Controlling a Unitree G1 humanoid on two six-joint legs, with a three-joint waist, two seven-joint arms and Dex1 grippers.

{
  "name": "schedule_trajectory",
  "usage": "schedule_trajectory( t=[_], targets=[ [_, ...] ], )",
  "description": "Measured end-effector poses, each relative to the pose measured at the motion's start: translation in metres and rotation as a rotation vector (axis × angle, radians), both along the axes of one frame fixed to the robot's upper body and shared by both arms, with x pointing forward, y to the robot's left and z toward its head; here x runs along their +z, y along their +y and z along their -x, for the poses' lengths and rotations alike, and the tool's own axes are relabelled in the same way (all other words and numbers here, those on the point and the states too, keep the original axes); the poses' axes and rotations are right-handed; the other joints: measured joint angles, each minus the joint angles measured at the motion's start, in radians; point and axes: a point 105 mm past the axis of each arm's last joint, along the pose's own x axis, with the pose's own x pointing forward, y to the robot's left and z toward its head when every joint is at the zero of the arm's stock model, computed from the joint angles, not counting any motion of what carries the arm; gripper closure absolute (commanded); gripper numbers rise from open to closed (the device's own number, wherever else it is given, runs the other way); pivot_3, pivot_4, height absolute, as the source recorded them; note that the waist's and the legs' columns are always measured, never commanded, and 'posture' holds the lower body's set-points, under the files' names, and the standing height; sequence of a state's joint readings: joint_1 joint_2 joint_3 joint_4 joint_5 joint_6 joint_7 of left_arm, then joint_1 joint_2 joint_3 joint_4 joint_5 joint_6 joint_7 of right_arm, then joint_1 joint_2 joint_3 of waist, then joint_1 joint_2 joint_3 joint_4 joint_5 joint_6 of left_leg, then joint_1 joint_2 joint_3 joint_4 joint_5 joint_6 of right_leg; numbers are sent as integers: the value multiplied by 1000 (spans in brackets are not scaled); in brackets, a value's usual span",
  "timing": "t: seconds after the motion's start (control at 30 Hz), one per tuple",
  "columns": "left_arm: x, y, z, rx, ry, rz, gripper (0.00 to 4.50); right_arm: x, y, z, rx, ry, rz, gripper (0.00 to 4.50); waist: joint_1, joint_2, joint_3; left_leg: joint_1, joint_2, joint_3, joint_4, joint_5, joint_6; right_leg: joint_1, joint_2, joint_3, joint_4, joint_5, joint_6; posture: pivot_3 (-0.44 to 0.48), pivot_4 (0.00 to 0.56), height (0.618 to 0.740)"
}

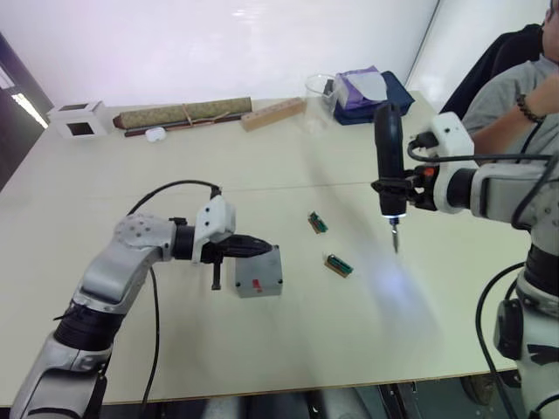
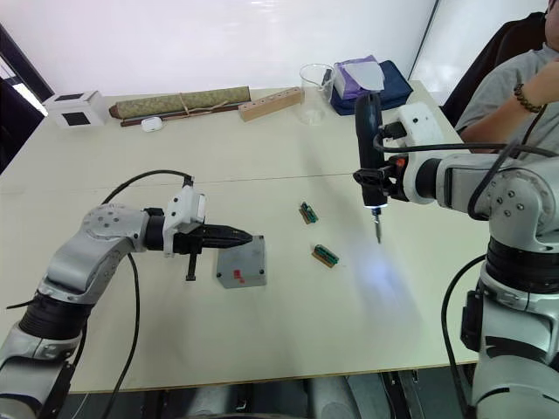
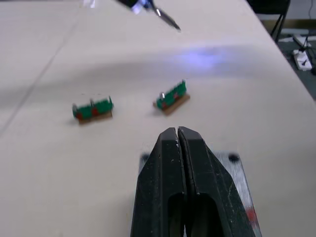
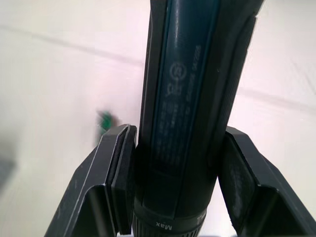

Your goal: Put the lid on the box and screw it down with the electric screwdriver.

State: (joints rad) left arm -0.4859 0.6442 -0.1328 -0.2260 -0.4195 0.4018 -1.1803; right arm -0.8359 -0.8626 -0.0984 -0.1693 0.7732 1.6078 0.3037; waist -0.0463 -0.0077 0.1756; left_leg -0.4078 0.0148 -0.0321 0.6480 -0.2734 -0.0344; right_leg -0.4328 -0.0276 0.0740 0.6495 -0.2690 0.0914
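The grey square lid point(image 1: 260, 279) with a red mark lies flat on the grey box on the table left of centre. My left gripper point(image 1: 266, 249) is shut with nothing in it, its tips over the lid's far edge point(image 3: 232, 170). My right gripper point(image 2: 376, 182) is shut on the electric screwdriver point(image 1: 389, 148), which it holds upright above the table to the right of the lid. The metal bit point(image 1: 395, 237) points down and throws a pale light spot on the table.
Two small green circuit boards point(image 1: 318, 223) point(image 1: 339, 264) lie between the lid and the screwdriver. Along the far edge are a white cube point(image 1: 79, 120), an olive rolled bundle point(image 1: 183, 113), a wooden block point(image 1: 273, 113), a clear cup point(image 1: 319, 87) and a blue box point(image 1: 371, 94). A person point(image 1: 511, 100) sits far right.
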Motion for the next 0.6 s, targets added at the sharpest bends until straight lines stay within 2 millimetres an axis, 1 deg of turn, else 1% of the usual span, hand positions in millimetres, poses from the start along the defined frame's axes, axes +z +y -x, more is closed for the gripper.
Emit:
schedule_trajectory(
  t=[0.03, 0.1, 0.17, 0.23, 0.33, 0.43, 0.5, 0.53, 0.57, 0.6],
  targets=[
    [0, -1, 1, -6, 2, 4, 4500, -7, -5, 1, -8, 46, 14, 2432, 0, 0, 1, 0, 0, 0, 0, 0, 0, 0, 0, 0, 0, 0, 0, 0, 150, 736],
    [1, -1, 3, -13, 4, 7, 4500, -20, -8, 1, -13, 120, 8, 2432, -2, 0, 1, 0, 0, 0, 0, 0, 0, 0, 1, 0, 0, 0, 0, 0, 150, 736],
    [3, -3, 5, -26, 7, 25, 4500, -38, -13, -1, -44, 213, -5, 2432, 1, 0, 2, 0, 0, 0, 1, 0, 0, 0, 1, 0, 0, 0, 0, 0, 150, 736],
    [5, -4, 7, -30, 7, 39, 4500, -50, -16, -1, -69, 271, -10, 2432, 3, 0, 3, 0, 0, 0, 2, 0, 0, 0, 1, 0, 0, 0, 0, 0, 150, 736],
    [11, -6, 7, -25, 1, 70, 4500, -65, -12, -5, -86, 316, -7, 2432, 2, -1, 4, 0, 0, 1, 3, 0, 0, 0, 1, 1, 0, 1, 1, 0, 150, 736],
    [16, -10, 5, -14, -13, 95, 4500, -76, -9, -10, -117, 341, 3, 2432, 3, -1, 4, 0, 0, 0, 4, 0, 0, 1, 1, 1, 1, 1, 1, 0, 150, 736],
    [20, -12, 4, -11, -24, 104, 4500, -78, -10, -14, -139, 343, 15, 1483, 3, -1, 3, 0, 0, 0, 4, 0, 0, 1, 1, 0, 1, 1, 1, 0, 150, 736],
    [21, -12, 3, -8, -27, 105, 4500, -79, -10, -14, -144, 341, 21, 1284, 3, -1, 3, 0, 0, -1, 4, 0, 0, 2, 1, 0, 1, 1, 2, 0, 150, 736],
    [22, -11, 3, -4, -25, 106, 4500, -79, -10, -15, -148, 339, 24, 949, 3, -1, 3, 0, 0, 0, 5, 0, 0, 2, 1, 0, 1, 1, 2, 0, 150, 736],
    [22, -10, 2, -1, -23, 103, 4500, -79, -8, -16, -143, 336, 17, 488, 3, -1, 3, 0, 0, -1, 5, 0, 0, 3, 1, 0, 1, 1, 2, 0, 150, 736]
  ],
)
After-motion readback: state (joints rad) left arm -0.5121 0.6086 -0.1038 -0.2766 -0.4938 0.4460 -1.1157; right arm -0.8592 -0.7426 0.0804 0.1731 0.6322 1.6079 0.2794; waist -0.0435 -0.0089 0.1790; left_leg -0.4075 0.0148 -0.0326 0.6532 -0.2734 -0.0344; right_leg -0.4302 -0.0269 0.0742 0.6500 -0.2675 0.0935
